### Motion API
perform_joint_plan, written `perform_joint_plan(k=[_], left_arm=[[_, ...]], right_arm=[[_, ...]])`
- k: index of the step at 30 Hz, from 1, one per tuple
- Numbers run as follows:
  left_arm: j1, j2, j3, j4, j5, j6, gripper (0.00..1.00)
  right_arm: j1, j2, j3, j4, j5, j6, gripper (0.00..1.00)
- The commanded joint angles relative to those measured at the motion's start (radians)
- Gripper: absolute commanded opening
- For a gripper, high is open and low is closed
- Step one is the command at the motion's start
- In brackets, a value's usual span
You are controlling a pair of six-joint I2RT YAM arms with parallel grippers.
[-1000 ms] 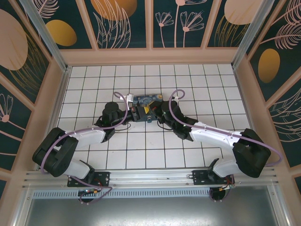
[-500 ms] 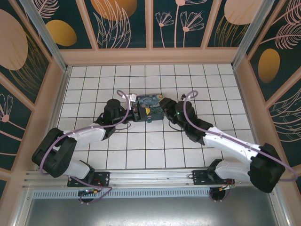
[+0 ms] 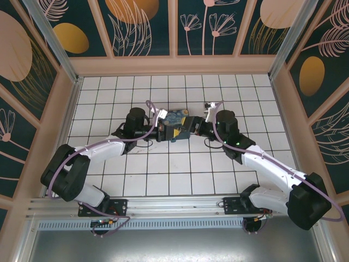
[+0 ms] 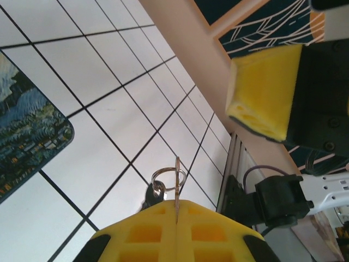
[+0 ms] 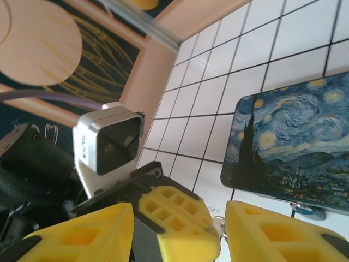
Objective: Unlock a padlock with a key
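Dark-teal wall panels (image 3: 143, 24) painted with peach flowers, set in pale wooden frames, enclose a white tiled floor (image 3: 163, 176) with dark grout. Mid-floor lies the flat dark-blue swirl-painted box (image 3: 175, 118). At the box's near edge the right gripper (image 5: 180, 214) is released, jaws parted, facing the left gripper (image 4: 177, 206), which is clenched on the thin metal key (image 4: 177, 183). The small bluish padlock (image 5: 307, 210) lies just beside that same edge.
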Motion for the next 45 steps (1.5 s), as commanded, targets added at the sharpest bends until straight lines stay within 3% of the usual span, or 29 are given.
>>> perform_joint_plan(k=[1, 22, 45], left_arm=[[0.004, 0.010, 0.029, -0.034, 0.053, 0.043, 0.00], [0.003, 0.014, 0.032, -0.001, 0.063, 0.015, 0.00], [0.003, 0.027, 0.036, 0.011, 0.070, 0.005, 0.00]], right_arm=[[-0.030, -0.003, -0.026, 0.061, -0.104, -0.079, 0.47], [-0.037, 0.135, -0.086, 0.201, -0.207, -0.046, 0.43], [-0.031, 0.168, -0.128, 0.304, -0.266, -0.012, 0.20]])
